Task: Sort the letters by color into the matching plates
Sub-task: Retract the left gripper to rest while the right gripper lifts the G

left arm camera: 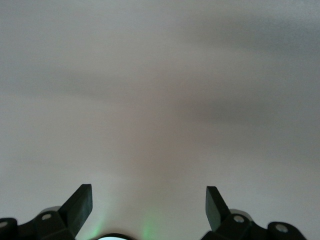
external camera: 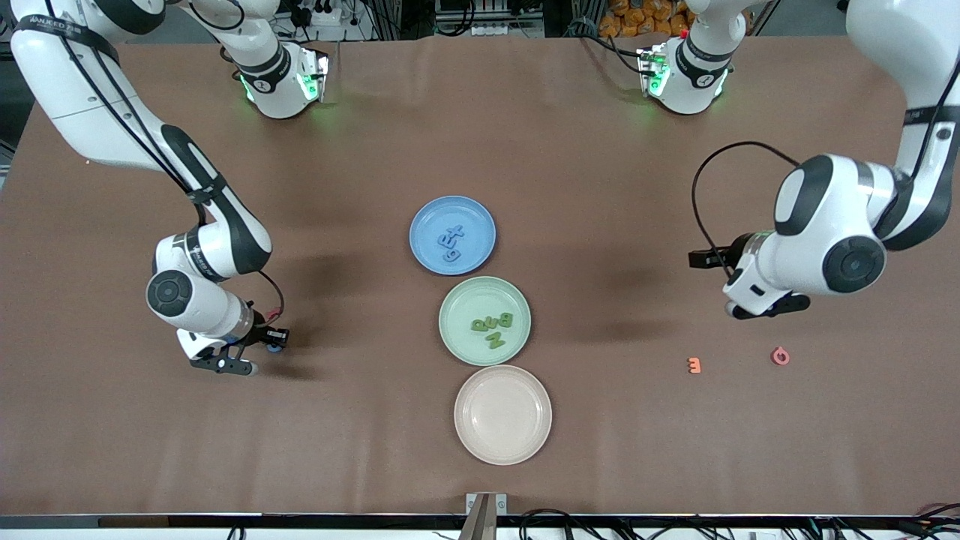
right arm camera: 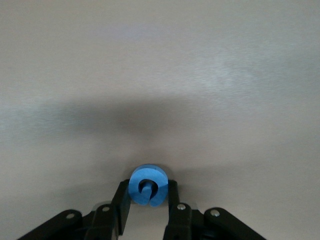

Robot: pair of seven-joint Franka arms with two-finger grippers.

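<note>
Right gripper (right arm camera: 148,200) low at the table's right-arm end, about eight o'clock from the blue plate (external camera: 431,259), fingers clamped on the blue letter (right arm camera: 147,185), presumably for carrying to that plate. Open tabletop (external camera: 352,375) lies between them. Left gripper (left arm camera: 149,202) moves spread wide and empty, at three o'clock from the green plate (external camera: 457,341).

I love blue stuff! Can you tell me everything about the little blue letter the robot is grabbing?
The blue letter is a small round foam piece, matte bright blue, curled like a ring with a hook inside. It sits low over the brown table at the right arm's end, pinched between the jaws of the right gripper, which press its two sides.
</note>
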